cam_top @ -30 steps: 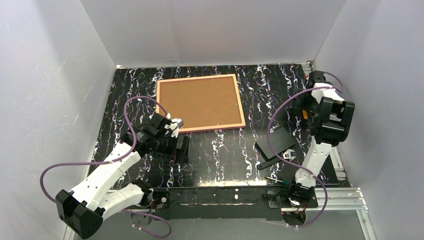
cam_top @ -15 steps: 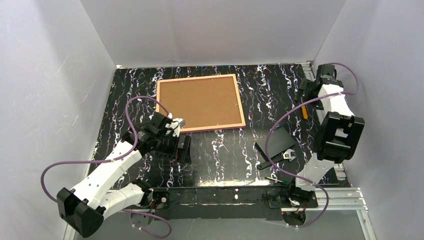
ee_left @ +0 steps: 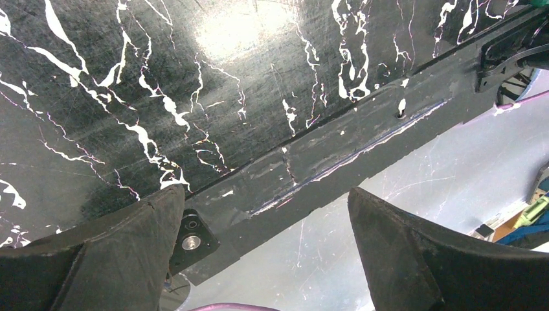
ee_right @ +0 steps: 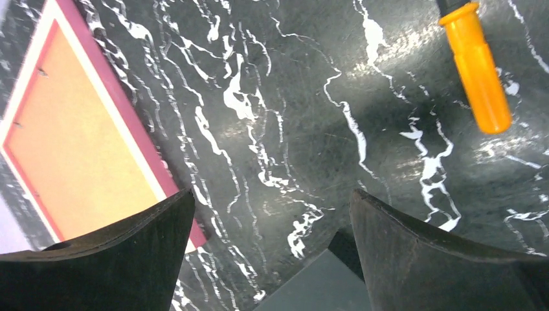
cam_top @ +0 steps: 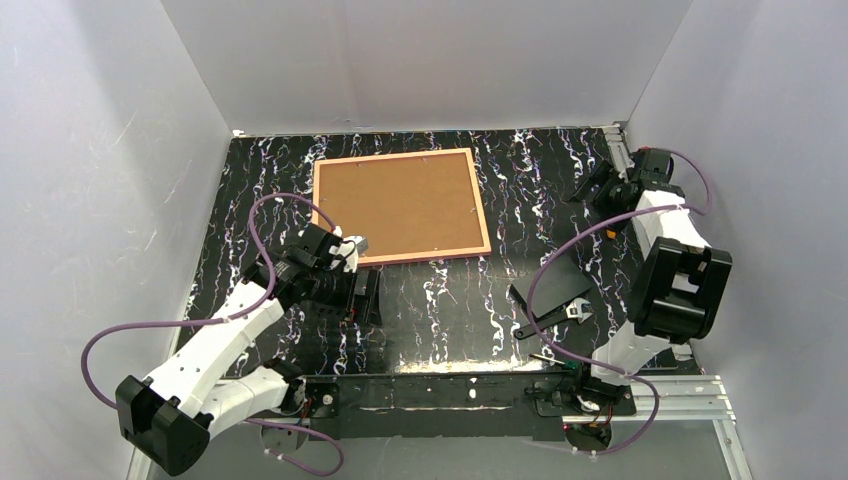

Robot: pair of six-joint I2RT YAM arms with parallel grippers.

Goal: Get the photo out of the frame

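The frame [cam_top: 400, 205] is thin and pink and lies flat at the back middle of the table with its brown board facing up. The photo is hidden under that board. The frame's near right corner also shows in the right wrist view [ee_right: 123, 103]. My left gripper [cam_top: 365, 295] is open and empty, just in front of the frame's near left corner; its wrist view [ee_left: 265, 194] shows only the table's front edge. My right gripper [cam_top: 598, 185] is open and empty, raised over the table well right of the frame; its wrist view [ee_right: 272, 194] looks down on the table.
An orange-handled tool [ee_right: 476, 65] lies on the table near the right gripper. A dark grey flat panel [cam_top: 550, 285] and a small wrench [cam_top: 575, 312] lie at the front right. White walls close in the left, back and right sides.
The right arm has swung: its elbow moved toward the front right and its gripper came leftward and lower from the back right corner. The left arm has barely moved.
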